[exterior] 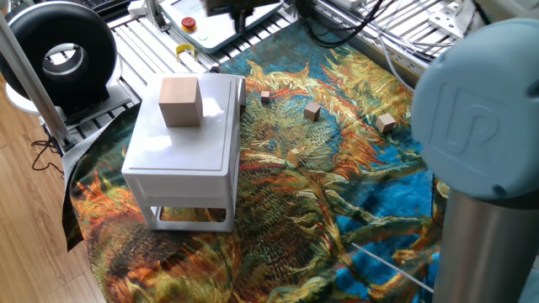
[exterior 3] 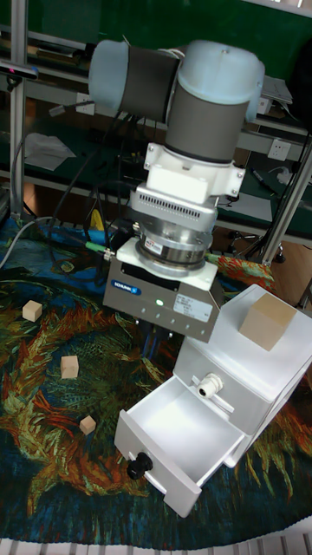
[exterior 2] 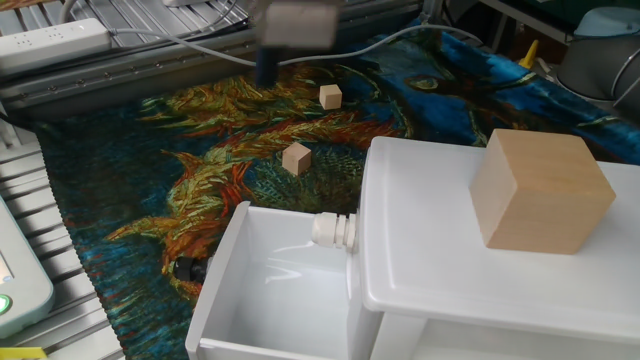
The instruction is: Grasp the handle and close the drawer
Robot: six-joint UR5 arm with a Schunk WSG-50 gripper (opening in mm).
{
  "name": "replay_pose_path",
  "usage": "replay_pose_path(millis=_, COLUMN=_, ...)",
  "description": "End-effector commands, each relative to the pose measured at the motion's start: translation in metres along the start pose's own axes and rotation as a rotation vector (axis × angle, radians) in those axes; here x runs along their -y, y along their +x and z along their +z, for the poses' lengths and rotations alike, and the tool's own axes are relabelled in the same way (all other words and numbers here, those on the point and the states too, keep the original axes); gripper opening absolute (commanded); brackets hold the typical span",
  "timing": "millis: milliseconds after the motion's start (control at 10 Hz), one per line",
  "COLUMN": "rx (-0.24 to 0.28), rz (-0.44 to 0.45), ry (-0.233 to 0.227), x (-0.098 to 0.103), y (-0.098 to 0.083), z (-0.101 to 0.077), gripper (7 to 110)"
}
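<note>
The white drawer (exterior 2: 262,285) stands pulled out of the small white cabinet (exterior: 181,151). In the tall fixed view the drawer (exterior 3: 178,429) shows a small black knob handle (exterior 3: 139,466) on its front face. In the other fixed view the handle (exterior 2: 185,268) peeks out by the drawer's left corner. My gripper (exterior 2: 268,72) hangs blurred over the cloth, well behind the drawer and apart from the handle. Its fingers are too smeared to read. In the tall fixed view the gripper (exterior 3: 169,328) hovers beyond the drawer, left of the cabinet.
A tan wooden cube (exterior 2: 540,190) sits on the cabinet top. A white knob (exterior 2: 333,230) projects from the cabinet face above the drawer. Small wooden blocks (exterior 2: 296,158) (exterior 2: 330,96) lie on the painted cloth (exterior: 337,210). The arm's grey elbow (exterior: 476,126) fills the right side.
</note>
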State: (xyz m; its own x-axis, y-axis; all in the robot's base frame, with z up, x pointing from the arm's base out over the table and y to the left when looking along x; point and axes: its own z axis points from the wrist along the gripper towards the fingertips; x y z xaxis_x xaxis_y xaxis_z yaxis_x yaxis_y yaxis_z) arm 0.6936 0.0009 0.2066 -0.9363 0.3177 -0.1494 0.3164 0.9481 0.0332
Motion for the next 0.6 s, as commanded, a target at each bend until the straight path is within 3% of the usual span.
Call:
replay_pose_path(millis=0, rx=0.052, rz=0.089, ry=-0.012, x=-0.009, y=-0.020, z=0.004, gripper=7)
replay_pose_path(millis=200, rx=0.034, rz=0.234, ry=-0.009, x=-0.008, y=-0.016, z=0.014, gripper=7)
replay_pose_path(millis=300, rx=0.022, rz=0.239, ry=-0.005, x=-0.005, y=-0.012, z=0.022, gripper=7)
replay_pose_path(millis=500, rx=0.016, rz=0.265, ry=-0.021, x=-0.007, y=-0.011, z=0.023, gripper=7)
